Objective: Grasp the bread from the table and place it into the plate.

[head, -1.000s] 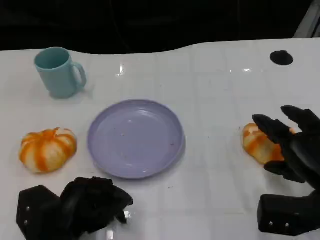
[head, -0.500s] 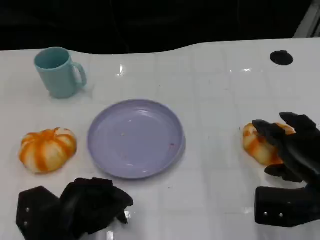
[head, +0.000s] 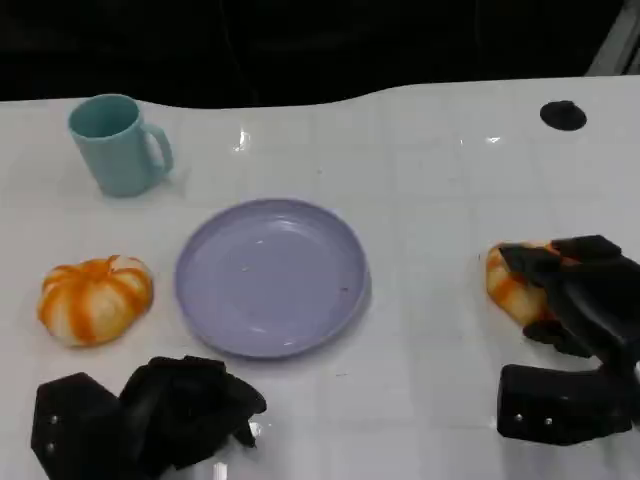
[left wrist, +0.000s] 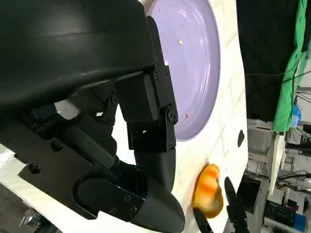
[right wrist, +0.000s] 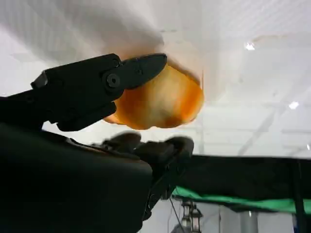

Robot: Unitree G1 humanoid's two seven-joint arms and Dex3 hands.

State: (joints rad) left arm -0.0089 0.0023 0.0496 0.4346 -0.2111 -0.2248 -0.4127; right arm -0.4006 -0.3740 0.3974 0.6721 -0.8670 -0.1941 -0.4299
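Note:
An orange-and-white striped bread (head: 510, 285) lies on the white table at the right, and my right hand (head: 582, 292) is curled over it from the right, not yet gripping it. In the right wrist view the bread (right wrist: 163, 103) sits between one finger (right wrist: 97, 80) lying along one side and further fingers closing on the other. The lilac plate (head: 205, 300) stands in the middle of the table with nothing on it. My left hand (head: 180, 405) rests at the near left, fingers curled in on nothing. The left wrist view looks past that hand (left wrist: 121, 121) to the plate (left wrist: 194, 58) and the bread at the right.
A second striped bread (head: 95, 298) lies left of the plate. A light-blue mug (head: 115, 143) stands at the back left. A black round spot (head: 563, 115) marks the table's far right. The table's far edge curves against a dark background.
My right hand's fingers, spread above the bread a second ago, have come down and are starting to close around it. The left hand, plate, mug and other bread have stayed put.

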